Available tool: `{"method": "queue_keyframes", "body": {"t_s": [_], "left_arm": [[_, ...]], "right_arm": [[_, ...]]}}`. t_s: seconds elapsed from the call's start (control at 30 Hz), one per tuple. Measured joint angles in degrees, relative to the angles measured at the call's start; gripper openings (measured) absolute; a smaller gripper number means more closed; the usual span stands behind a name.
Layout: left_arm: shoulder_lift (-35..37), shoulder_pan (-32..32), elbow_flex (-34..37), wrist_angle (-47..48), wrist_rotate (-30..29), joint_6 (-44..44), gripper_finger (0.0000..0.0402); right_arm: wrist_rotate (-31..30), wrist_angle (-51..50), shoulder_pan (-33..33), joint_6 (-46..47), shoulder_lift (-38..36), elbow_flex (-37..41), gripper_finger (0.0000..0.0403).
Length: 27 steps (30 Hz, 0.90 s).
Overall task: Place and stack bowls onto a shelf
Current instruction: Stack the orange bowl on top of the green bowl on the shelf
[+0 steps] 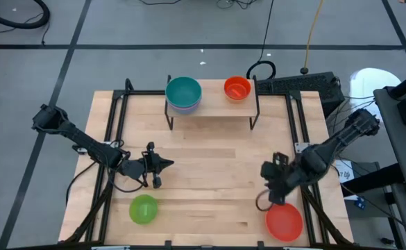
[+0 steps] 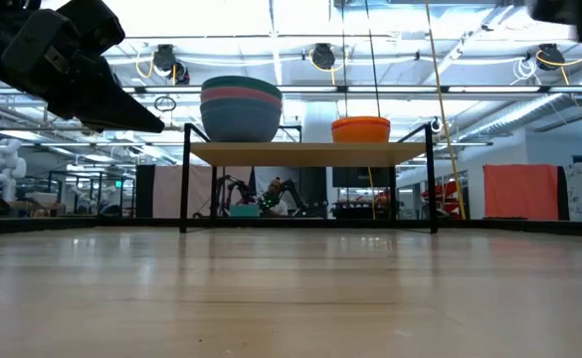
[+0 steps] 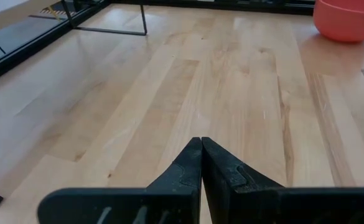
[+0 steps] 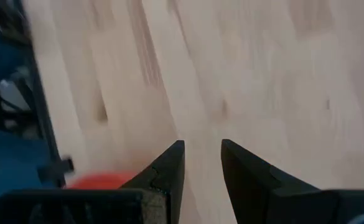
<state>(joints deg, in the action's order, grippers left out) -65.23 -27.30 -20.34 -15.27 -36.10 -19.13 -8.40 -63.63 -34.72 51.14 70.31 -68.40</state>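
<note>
The shelf (image 1: 213,107) stands at the table's far middle on thin black legs. On its left end sits a stack of bowls with a teal one on top (image 1: 183,92) (image 2: 241,107). An orange bowl (image 1: 237,88) (image 2: 361,129) sits on its right end. A green bowl (image 1: 144,209) rests on the table near the front left. A red bowl (image 1: 284,221) (image 3: 346,18) rests at the front right. My left gripper (image 1: 162,165) (image 3: 201,146) hovers shut over the table's left middle. My right gripper (image 1: 271,196) (image 4: 201,149) hangs open just beside the red bowl (image 4: 98,180), with nothing between its fingers.
Black frame rails (image 1: 112,132) run along the table's left and right sides. Bare wood (image 1: 213,180) lies between the two arms. The shelf's black wire legs (image 2: 185,179) leave a gap under the board.
</note>
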Motion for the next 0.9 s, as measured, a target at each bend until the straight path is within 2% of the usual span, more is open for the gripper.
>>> {"method": "queue_keyframes", "body": {"t_s": [0.13, 0.3, 0.43, 0.63, 0.9], "left_arm": [[0.0, 0.0, 0.0, 0.0, 0.0, -0.2, 0.001], [0.0, 0.0, 0.0, 0.0, 0.0, -0.9, 0.001], [0.0, 0.0, 0.0, 0.0, 0.0, -1.0, 0.001], [0.0, 0.0, 0.0, 0.0, 0.0, -0.8, 0.001], [0.0, 0.0, 0.0, 0.0, 0.1, -1.1, 0.001]], "right_arm": [[3.0, -5.5, -3.3, 6.7, 1.9, 0.0, 0.01], [4.2, -5.8, -6.5, 6.4, 4.3, 1.1, 0.0101], [4.2, -0.2, -7.8, 6.5, 5.1, 4.5, 0.0112], [5.6, 11.9, -10.1, 6.9, 5.1, 12.2, 0.0149], [11.8, 14.1, -12.9, 8.2, 5.1, 17.1, 0.0164]]}}
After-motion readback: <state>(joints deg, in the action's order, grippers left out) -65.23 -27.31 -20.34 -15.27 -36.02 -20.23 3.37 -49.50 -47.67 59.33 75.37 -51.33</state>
